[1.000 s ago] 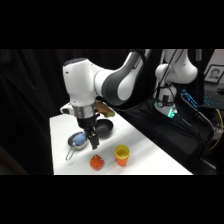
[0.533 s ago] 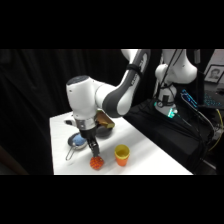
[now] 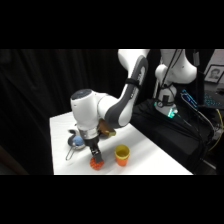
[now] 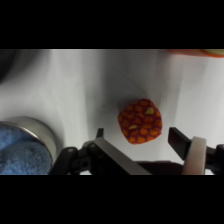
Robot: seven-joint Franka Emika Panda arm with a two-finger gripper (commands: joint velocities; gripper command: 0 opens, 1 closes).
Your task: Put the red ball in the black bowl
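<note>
Now | red ball (image 4: 140, 121) below spread fingers | claw (image 4: 140, 139) low

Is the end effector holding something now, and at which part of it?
Nothing is held. The open end effector stands above the red ball, fingers apart from it.

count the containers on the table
2 clearly show: the yellow cup near the front edge, right of the red ball, and the silver pan behind the hand. The arm may hide another.

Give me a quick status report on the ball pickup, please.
Gripper open, low over table. Ball below fingers, not gripped. Pan close beside; cup nearby.
</note>
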